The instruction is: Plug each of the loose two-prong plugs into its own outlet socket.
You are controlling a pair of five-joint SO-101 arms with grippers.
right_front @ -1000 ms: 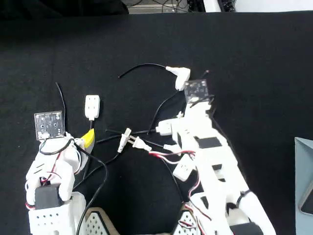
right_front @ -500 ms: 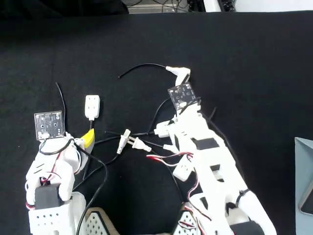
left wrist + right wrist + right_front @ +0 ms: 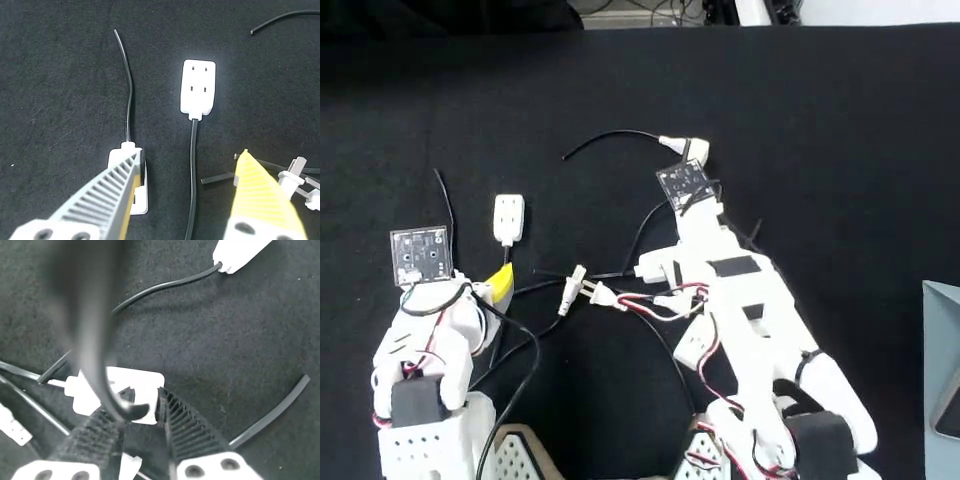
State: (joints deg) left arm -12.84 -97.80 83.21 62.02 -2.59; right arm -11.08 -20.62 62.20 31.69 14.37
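A white outlet socket (image 3: 508, 218) lies flat on the black table, sockets up (image 3: 198, 86), its black cord running back between my left gripper's fingers. My left gripper (image 3: 190, 154) is open just short of it, its yellow finger (image 3: 500, 283) to the right of the cord. A white outlet socket (image 3: 135, 197) with a thin black wire lies under the grey finger. Two loose two-prong plugs (image 3: 588, 290) lie tip to tip at the centre. My right gripper (image 3: 141, 400) is shut on a white plug (image 3: 135, 385) beside them (image 3: 655, 266).
An angled white plug (image 3: 686, 150) with a curved black cord lies just beyond the right arm. Black cords (image 3: 520, 345) and red-white arm wires (image 3: 655, 308) cross the middle. Another white block (image 3: 696, 343) lies against the right arm. A grey box edge (image 3: 945, 370) sits far right.
The right arm's wrist has swung left and slightly farther out, nearing the angled plug; its red-white wires shifted with it. The left arm and the outlet socket have stayed put.
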